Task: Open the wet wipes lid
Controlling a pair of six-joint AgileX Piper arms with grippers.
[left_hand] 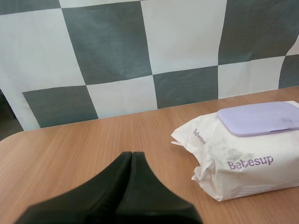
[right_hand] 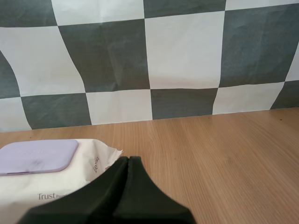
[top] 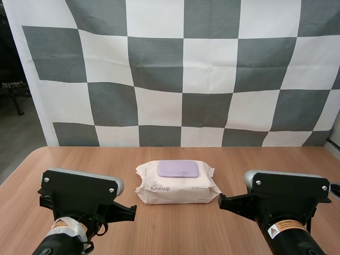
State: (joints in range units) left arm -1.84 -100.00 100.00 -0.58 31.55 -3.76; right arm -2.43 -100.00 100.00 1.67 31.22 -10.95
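**High view.** One pack of wet wipes (top: 177,184), cream-white soft wrapper, lies flat at the middle of the wooden worktop (top: 175,234). The lilac lid (top: 178,168) sits shut and flat on the pack's upper face. The left arm (top: 79,192) is near the pack's left end and the right arm (top: 287,190) near its right end, with the pack between them and apart from both. Purple "Bebesup" is printed on the front face, with a smaller grey word beginning "Trust" beside it. Each arm carries a warning label (top: 284,229) with a yellow triangle; its text is too small to read.

**Left wrist view.** The left fingers (left_hand: 131,158) lie pressed together as one dark wedge, gripping nothing. The pack lies just beside them, clear of the tips, with its crimped end seam turned towards them. "Bebesup" reads twice, large on the front and small on the end fold. The lid edge lies flush all along.

**Right wrist view.** The right fingers (right_hand: 127,161) are likewise closed together and hold nothing. The pack's other end lies close beside the tips; whether it touches them cannot be told. "Trust" is legible on the front.
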